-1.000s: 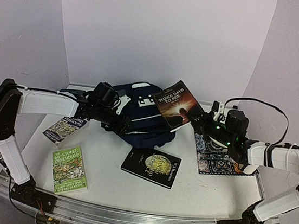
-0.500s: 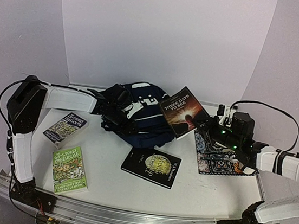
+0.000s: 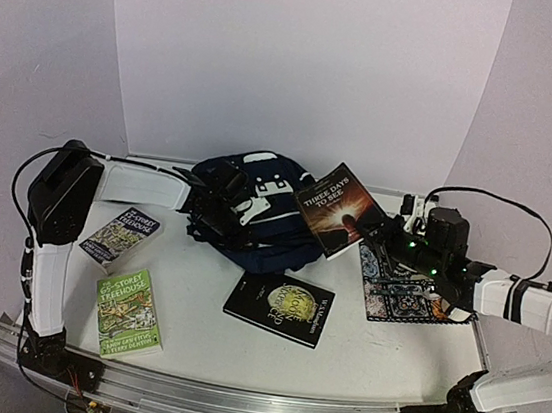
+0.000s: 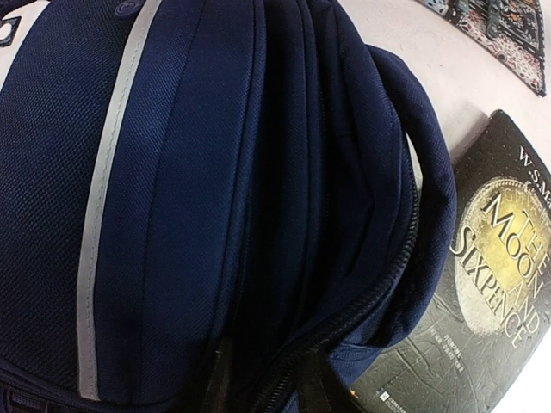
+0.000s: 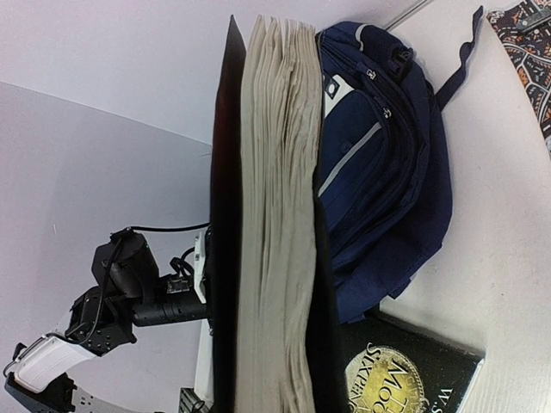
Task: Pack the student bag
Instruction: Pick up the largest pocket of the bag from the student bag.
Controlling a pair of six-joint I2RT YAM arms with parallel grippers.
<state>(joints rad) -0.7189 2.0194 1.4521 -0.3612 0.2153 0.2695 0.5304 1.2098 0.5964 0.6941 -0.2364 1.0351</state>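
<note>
Two arms meet at the bag [image 3: 265, 227], which lies slumped at the middle back of the table [image 3: 201, 328]. The left tool [image 3: 218, 204] is pressed against the bag's left side. Its wrist view is filled with navy folds, a pale stripe and an open zip, and I cannot tell how far its jaws stand apart or whether any cloth is between them. The right tool [image 3: 372, 230] is clamped tight on the lower corner of a brown book [image 3: 332, 205], holding it tilted and raised off the table at the bag's right edge. A black book [image 3: 279, 308] lies flat just in front of the bag. A green book [image 3: 129, 312] lies near the left front, with a smaller book [image 3: 119, 236] behind it. A patterned pad [image 3: 402, 288] lies under the right arm.
</note>
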